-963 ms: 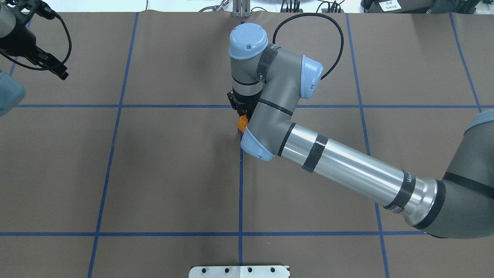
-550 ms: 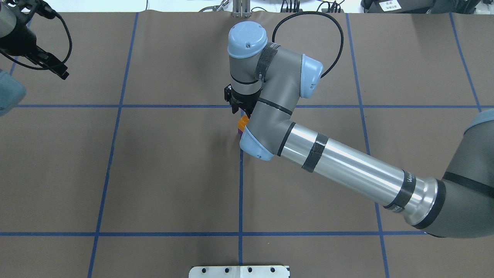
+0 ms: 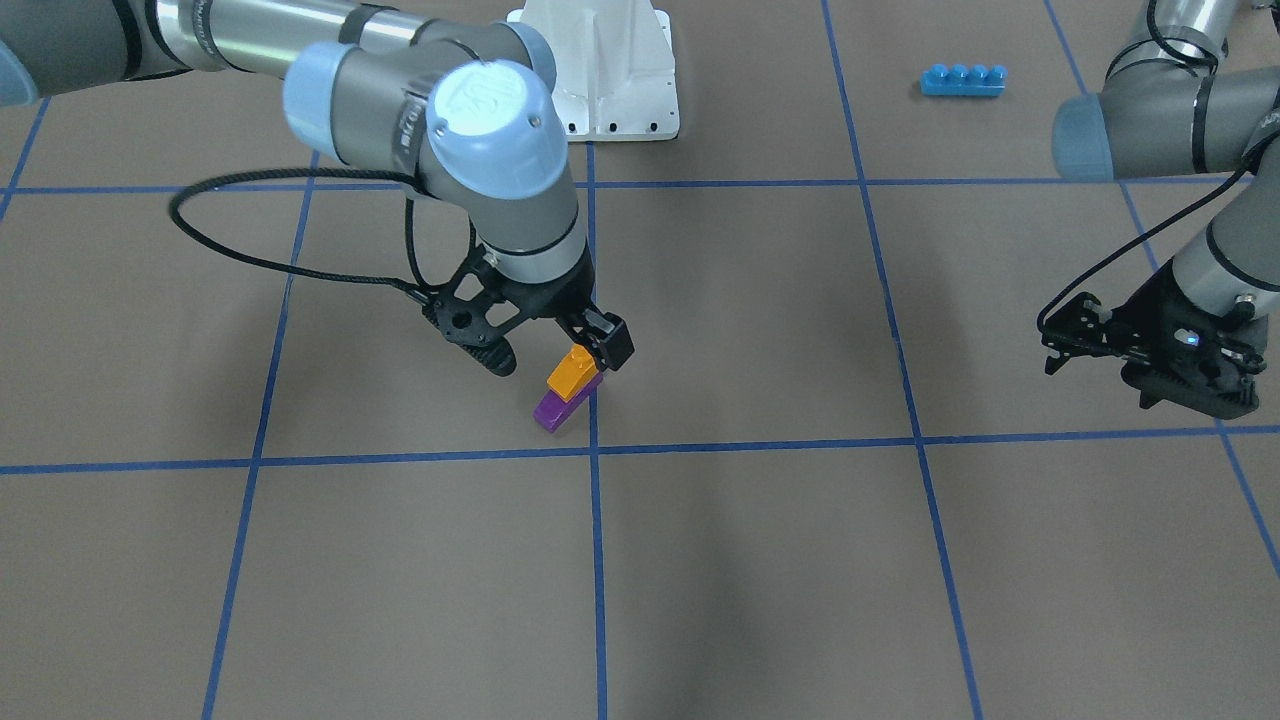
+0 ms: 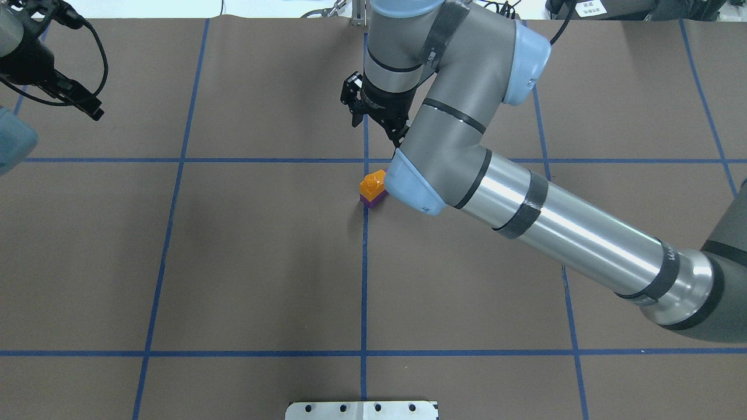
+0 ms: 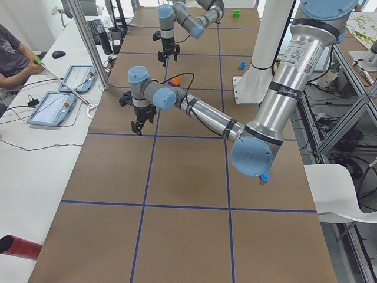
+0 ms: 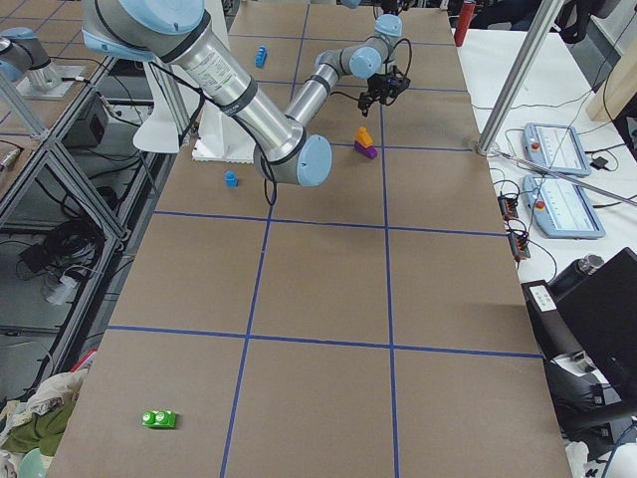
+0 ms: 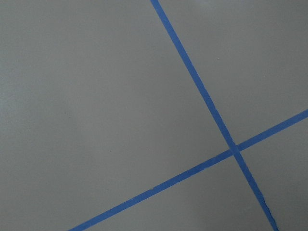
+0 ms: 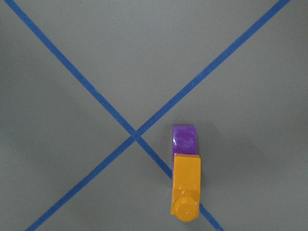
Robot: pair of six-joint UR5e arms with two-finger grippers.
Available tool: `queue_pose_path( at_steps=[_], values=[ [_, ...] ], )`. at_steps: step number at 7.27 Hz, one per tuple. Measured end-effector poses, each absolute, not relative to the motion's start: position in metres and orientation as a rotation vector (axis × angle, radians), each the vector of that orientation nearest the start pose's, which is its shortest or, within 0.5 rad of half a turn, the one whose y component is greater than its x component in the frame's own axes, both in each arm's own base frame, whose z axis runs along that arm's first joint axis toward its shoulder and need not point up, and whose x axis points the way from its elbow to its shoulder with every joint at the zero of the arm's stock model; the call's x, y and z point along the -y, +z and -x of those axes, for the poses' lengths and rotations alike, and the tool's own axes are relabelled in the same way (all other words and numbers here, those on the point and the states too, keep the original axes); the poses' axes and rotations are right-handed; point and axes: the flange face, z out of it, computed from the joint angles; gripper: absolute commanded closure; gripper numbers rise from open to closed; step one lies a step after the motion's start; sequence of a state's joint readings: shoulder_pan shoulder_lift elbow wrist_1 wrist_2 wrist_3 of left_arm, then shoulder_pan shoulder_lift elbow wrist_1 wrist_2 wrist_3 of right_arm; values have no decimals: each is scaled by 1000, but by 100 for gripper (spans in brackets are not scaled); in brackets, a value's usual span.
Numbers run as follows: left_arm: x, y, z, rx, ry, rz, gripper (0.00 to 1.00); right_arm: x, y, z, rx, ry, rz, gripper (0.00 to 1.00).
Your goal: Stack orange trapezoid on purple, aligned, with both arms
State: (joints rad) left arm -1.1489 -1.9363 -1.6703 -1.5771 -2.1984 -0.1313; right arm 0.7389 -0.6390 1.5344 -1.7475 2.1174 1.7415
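The orange trapezoid (image 4: 373, 185) sits on top of the purple brick (image 4: 374, 200) beside a blue tape crossing at mid-table. In the front view, orange (image 3: 571, 372) rests on purple (image 3: 553, 409). In the right wrist view, the orange brick (image 8: 186, 185) shows stud up, with purple (image 8: 185, 139) sticking out past one end. My right gripper (image 3: 556, 356) is open and empty, raised above the stack and clear of it; it also shows in the overhead view (image 4: 376, 129). My left gripper (image 3: 1095, 385) is open and empty, far off at the table's left side.
A long blue four-stud brick (image 3: 962, 80) lies near the left arm's base. The white base plate (image 3: 600, 60) stands at the robot's edge. A small blue brick (image 6: 230, 179) and a green brick (image 6: 159, 418) lie far from the stack. The right arm's forearm (image 4: 560, 239) crosses over the table.
My right gripper has let go of the orange trapezoid, opened, and risen up and away from the stack. The orange stays on the purple. The left arm has not moved.
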Motion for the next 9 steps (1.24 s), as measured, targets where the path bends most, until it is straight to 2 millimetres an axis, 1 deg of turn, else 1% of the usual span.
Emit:
queue_pose_path(
  at_steps=[1,2,3,4,5,6,7,8,9],
  values=[
    [601,414,-182,-724,418,-279,0,533,119,433,824,569,254,0],
    [598,424,-166,-721,407,-293,0,528,151,381,813,471,189,0],
    [594,443,-139,-716,417,-312,0,532,198,326,795,375,128,0],
    [590,467,-102,-719,436,-323,0,541,251,268,768,274,79,0],
    [581,493,-61,-730,424,-319,0,549,313,204,734,160,43,0],
    [570,518,-28,-740,387,-304,0,551,367,146,711,75,25,0],
    [553,545,6,-743,358,-293,0,548,406,100,699,43,22,0],
    [534,572,37,-736,356,-293,0,543,427,73,692,45,23,0],
    [516,594,56,-728,362,-289,0,536,443,58,685,57,34,0]
  ],
)
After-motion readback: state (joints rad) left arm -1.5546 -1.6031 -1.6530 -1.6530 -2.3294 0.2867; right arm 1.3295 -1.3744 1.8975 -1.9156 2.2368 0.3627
